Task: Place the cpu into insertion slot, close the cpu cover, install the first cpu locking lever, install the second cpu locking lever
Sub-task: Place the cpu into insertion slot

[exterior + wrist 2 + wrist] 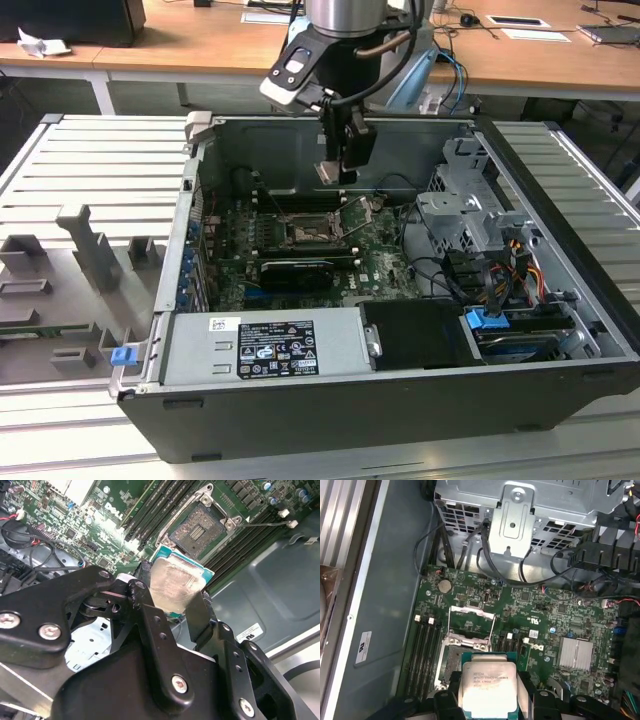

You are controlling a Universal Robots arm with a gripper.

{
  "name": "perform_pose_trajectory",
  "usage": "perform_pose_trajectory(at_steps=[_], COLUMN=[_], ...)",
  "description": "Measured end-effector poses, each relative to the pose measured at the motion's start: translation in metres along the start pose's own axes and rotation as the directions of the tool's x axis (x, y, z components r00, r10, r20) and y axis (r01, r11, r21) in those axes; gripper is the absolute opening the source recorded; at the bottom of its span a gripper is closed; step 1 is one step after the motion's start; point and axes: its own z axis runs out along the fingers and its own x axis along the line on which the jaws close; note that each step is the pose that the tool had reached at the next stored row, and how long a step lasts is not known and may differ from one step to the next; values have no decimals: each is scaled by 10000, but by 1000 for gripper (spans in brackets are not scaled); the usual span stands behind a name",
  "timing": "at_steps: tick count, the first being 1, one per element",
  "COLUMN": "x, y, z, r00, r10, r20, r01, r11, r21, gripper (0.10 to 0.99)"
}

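The gripper pinches the cpu by two opposite edges, clear above the insertion slot, whose cpu cover stands open. By my judgement, seating it well means keeping the chip level and squared to the slot's frame. The arm hangs upright over the slot, wrist pointing down.

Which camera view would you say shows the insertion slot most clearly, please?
The second wrist view: the insertion slot lies unobstructed beyond the cpu held in the gripper. In the first wrist view the cpu hides part of it; the exterior view shows it from afar.
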Motion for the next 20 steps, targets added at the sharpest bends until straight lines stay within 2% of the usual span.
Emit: perform_pose_trajectory(at_steps=[3,9,20], x=[0,1,0], y=[-1,-2,-14], z=[6,27,167], r00=[9999,9969,9963], r10=[154,790,855], r20=[14,71,77], r01=[-154,-790,-854], r11=[9999,9969,9963], r21=[-3,-16,-18], gripper=[522,522,522])
